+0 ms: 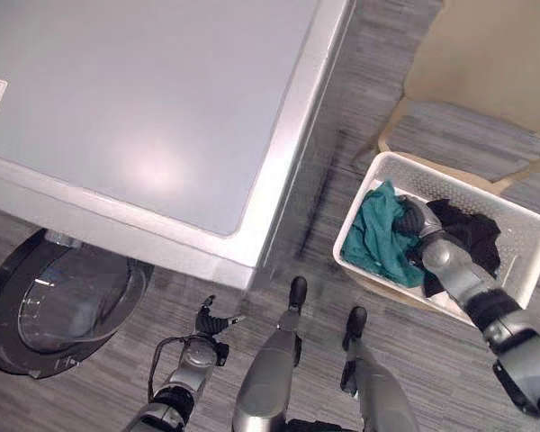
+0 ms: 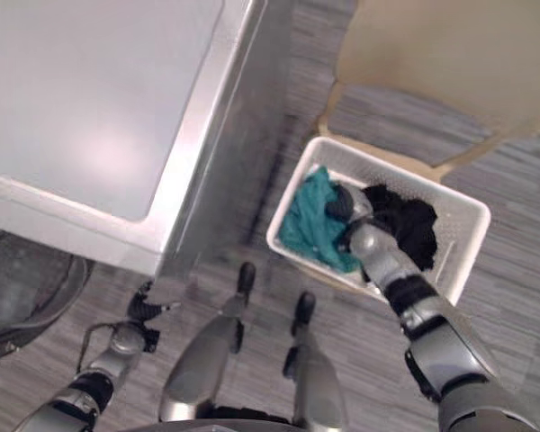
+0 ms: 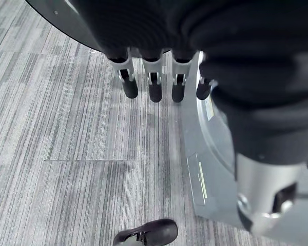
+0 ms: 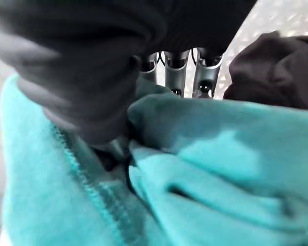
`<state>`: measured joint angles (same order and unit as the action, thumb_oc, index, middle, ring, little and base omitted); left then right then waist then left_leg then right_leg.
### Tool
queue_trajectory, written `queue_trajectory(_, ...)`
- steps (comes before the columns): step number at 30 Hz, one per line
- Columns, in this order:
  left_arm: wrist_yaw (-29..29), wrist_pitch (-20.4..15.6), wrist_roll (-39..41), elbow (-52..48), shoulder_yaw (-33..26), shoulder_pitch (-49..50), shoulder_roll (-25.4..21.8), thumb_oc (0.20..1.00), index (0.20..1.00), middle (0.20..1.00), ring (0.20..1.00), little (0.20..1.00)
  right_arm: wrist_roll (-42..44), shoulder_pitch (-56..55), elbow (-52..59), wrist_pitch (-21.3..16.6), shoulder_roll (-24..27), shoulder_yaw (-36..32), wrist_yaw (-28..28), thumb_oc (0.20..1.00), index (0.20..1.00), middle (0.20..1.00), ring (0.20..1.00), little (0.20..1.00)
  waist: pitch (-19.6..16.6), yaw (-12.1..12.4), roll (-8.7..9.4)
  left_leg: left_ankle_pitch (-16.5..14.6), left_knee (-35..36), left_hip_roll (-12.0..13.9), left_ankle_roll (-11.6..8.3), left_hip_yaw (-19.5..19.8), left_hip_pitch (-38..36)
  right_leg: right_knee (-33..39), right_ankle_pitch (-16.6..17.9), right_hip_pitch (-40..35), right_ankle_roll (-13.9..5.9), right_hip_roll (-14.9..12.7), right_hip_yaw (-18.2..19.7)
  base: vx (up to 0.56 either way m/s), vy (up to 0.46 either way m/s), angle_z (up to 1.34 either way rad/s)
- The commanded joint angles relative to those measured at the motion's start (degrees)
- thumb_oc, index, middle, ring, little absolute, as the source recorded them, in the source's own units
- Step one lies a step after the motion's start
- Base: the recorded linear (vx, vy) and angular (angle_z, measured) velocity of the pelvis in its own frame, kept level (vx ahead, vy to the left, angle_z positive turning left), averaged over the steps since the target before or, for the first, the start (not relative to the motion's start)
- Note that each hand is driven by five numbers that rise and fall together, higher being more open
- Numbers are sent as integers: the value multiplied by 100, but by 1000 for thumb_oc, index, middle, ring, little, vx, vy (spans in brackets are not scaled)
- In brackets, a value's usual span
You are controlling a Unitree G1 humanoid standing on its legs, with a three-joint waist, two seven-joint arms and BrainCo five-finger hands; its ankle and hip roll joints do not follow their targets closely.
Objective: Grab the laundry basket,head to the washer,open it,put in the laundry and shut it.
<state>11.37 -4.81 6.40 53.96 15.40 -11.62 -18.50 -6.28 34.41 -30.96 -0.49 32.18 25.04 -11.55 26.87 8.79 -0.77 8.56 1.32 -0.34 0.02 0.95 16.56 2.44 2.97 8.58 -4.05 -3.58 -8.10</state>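
Down in the laundry basket (image 1: 524,236), your right hand (image 1: 416,218) is pushed into the teal cloth (image 1: 378,236). Its wrist view shows the fingers (image 4: 175,69) sunk behind a fold and cloth bunched by the thumb, but you cannot tell whether they have closed on it. Before you lift, I would make sure the fingers curl fully round a thick bunch, not just a loose edge, or the cloth will likely slip out on the way up.

Beside the teal cloth, on the side away from the washer (image 1: 144,108), lies a black garment (image 1: 472,232); it touches the teal one, so raise slowly and watch that it does not drag along half-caught and fall on the floor (image 1: 342,117).

The basket stands on a chair just beside the washer's corner, and the washer door (image 1: 58,301) is swung open at the front, so the path is ready. Carry the cloth low round the corner to the opening.

Your left hand (image 3: 151,84) hangs near the door with fingers straight, holding nothing; keep it clear of the opening.
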Motion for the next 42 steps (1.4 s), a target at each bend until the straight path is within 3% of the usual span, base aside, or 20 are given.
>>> queue_trajectory(1, -18, 92, -129, 258, -68, 460, -18, 1000, 1000, 1000, 1000, 1000, 643, -276, 432, -424, -176, -108, 110, 200, 200, 200, 200, 200, -603, -79, 306, -589, -231, -18, -202, -113, 100, -692, -712, 329, -225, -196, 160, 40, 33, -36)
queue_trajectory(6, -152, 215, -225, 266, -294, 721, 94, 1000, 1000, 1000, 1000, 1000, 1392, -1300, 1690, -707, -484, -812, 492, 200, 200, 200, 200, 200, -1036, -328, 387, -768, -212, -29, -76, -263, -409, -605, -725, -91, -275, -224, 282, 77, 59, -23)
queue_trajectory(11, -261, 238, -262, 115, -449, 1029, 150, 1000, 1000, 1000, 1000, 1000, 1718, -1942, 2758, -850, -654, -1241, 811, 200, 200, 200, 200, 200, -1320, -530, 344, -834, -17, -24, 18, -435, -905, -716, -698, -284, -367, -246, 407, 12, 82, -31)
queue_trajectory(15, -273, 187, -223, -457, -441, 1008, -56, 1000, 1000, 1000, 1000, 1000, 1970, -2154, 3237, -1048, -792, -1428, 862, 200, 200, 200, 200, 200, -1215, -602, 240, -694, -246, 96, 33, -326, -743, -1939, -1127, -206, -281, 49, 980, -238, -72, -14)
queue_trajectory(18, -272, 142, -178, -810, -475, 1060, -145, 1000, 1000, 1000, 1000, 1000, 1973, -2256, 3424, -1112, -831, -1566, 836, 200, 200, 200, 200, 200, -1310, -552, 224, -583, -291, 124, 4, -211, -587, -2490, -1148, -285, -236, 171, 1222, -164, -127, 44)
queue_trajectory(19, -245, 105, -133, -1030, -491, 1106, -184, 1000, 1000, 1000, 1000, 1000, 1958, -2277, 3477, -1123, -864, -1599, 798, 200, 200, 200, 200, 200, -1355, -514, 235, -528, -293, 130, -21, -175, -508, -2467, -1175, -399, -222, 219, 1337, -278, -326, 53)
queue_trajectory(20, -310, 27, 51, -1584, -491, 1234, -254, 1000, 1000, 1000, 1000, 1000, 2150, -2281, 3499, -1138, -953, -1628, 800, 200, 200, 200, 200, 200, -1399, -372, 264, -219, -244, 156, -222, -50, -247, -1854, -1609, -802, -3, 375, 1379, -307, -365, 24)
queue_trajectory(23, -334, -1, 261, -2372, -602, 1513, -298, 1000, 1000, 1000, 1000, 1000, 2344, -2304, 3569, -1210, -1020, -1651, 761, 200, 200, 200, 200, 200, -1388, -229, 146, 293, -10, 264, -535, 86, 112, -1229, -1766, -894, 224, 700, 1313, -326, -329, 42)
queue_trajectory(24, -318, -17, 331, -2609, -633, 1557, -281, 1000, 1000, 1000, 1000, 1000, 2378, -2297, 3612, -1215, -1017, -1654, 753, 200, 200, 200, 200, 200, -1363, -245, 84, 329, 152, 274, -595, 70, 158, -1148, -1723, -847, 253, 748, 1205, -334, -213, 83)
queue_trajectory(27, -372, -137, 271, -3224, -531, 1496, -302, 1000, 1000, 1000, 1000, 1000, 2382, -2270, 3743, -1201, -1004, -1626, 695, 200, 200, 200, 200, 200, -1239, -354, 106, 3, 117, 254, -505, -257, 84, -1027, -1542, -784, 253, 609, 843, -293, -91, 67)
queue_trajectory(29, -432, -234, 79, -3601, -383, 1412, -395, 1000, 1000, 1000, 1000, 1000, 2412, -2271, 3883, -1234, -1014, -1513, 744, 200, 200, 200, 200, 200, -1285, -418, 179, -166, -220, 234, -439, -229, -69, -841, -1359, -769, 218, 461, 615, -280, -47, 98)
queue_trajectory(30, -430, -336, 55, -3984, -213, 1215, -437, 1000, 1000, 1000, 1000, 1000, 2482, -2225, 4040, -1265, -1035, -1366, 804, 200, 200, 200, 200, 200, -1327, -515, 321, -531, -706, 222, -382, -230, -225, -706, -1209, -699, 183, 289, 432, -256, -35, 62)
queue_trajectory(31, -430, -334, 56, -3986, -214, 1213, -437, 1000, 1000, 1000, 1000, 1000, 2482, -2222, 4039, -1265, -1036, -1367, 804, 200, 200, 200, 200, 200, -1335, -522, 314, -524, -716, 227, -383, -219, -202, -696, -1193, -689, 184, 296, 423, -226, -28, 55)
queue_trajectory(32, -429, -375, 65, -4095, -100, 1113, -419, 1000, 1000, 1000, 1000, 1000, 2514, -2169, 4093, -1278, -1063, -1265, 828, 200, 200, 200, 200, 200, -1366, -572, 368, -726, -890, 253, -347, -249, -314, -639, -1126, -652, 174, 230, 353, -132, 30, 78)
queue_trajectory(33, -443, -466, -90, -4461, 200, 816, -468, 1000, 1000, 1000, 1000, 1000, 2615, -2026, 4227, -1294, -1128, -1039, 921, 200, 200, 200, 200, 200, -1475, -690, 441, -1105, -985, 361, -346, -386, -737, -526, -1047, -614, 144, 149, 208, -132, 30, 76)
queue_trajectory(35, -435, -511, -163, -4564, 390, 637, -463, 1000, 1000, 1000, 1000, 1000, 2640, -1955, 4278, -1318, -1182, -908, 959, 200, 200, 200, 200, 200, -1572, -771, 431, -1177, -850, 440, -367, -483, -1018, -469, -1021, -617, 119, 153, 115, -36, 94, 52)
queue_trajectory(36, -446, -537, -202, -4730, 698, 401, -361, 1000, 1000, 1000, 1000, 1000, 2708, -1802, 4396, -1343, -1309, -697, 972, 200, 200, 200, 200, 200, -1741, -869, 384, -1054, -467, 491, -367, -615, -1223, -307, -958, -655, 79, 190, 15, 15, 112, 40)
queue_trajectory(42, -270, -585, -372, -4673, 1639, -494, 24, 1000, 1000, 1000, 1000, 1000, 2798, -978, 4418, -1409, -1780, 116, 883, 200, 200, 200, 200, 200, -1975, -938, 427, -949, 308, 410, -386, -710, -1665, -85, -768, -870, -41, 151, -41, 14, 130, 24)
